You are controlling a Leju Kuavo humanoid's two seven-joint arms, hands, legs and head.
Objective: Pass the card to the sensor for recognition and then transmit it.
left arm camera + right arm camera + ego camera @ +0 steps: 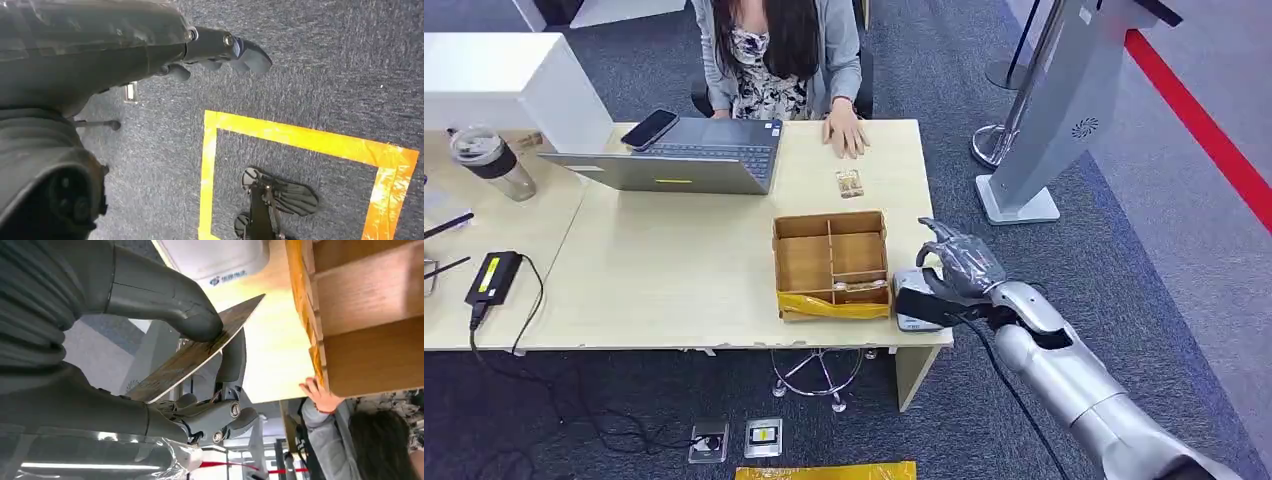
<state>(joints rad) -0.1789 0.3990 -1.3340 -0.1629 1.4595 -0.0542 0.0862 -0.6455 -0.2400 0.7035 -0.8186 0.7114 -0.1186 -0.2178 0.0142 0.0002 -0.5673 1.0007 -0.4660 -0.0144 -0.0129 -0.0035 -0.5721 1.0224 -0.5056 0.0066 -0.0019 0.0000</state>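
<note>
My right hand [959, 268] hovers over the white sensor [912, 300] at the table's front right corner, just right of the cardboard box [830, 262]. In the right wrist view the thick thumb [165, 295] presses a thin patterned card [195, 354] against a dark finger, so the card is pinched flat, with the white sensor [215, 257] just beyond it. Another small card [850, 183] lies on the table in front of a seated person. My left hand [220, 50] hangs over the carpet with its fingers loosely apart and nothing in them.
A person sits behind the table with a hand [846, 130] resting on it, next to a laptop [679, 157] and a phone [649, 129]. A tumbler [492, 160] and a charger [492, 277] sit at the left. A grey kiosk stand [1049, 120] rises right of the table.
</note>
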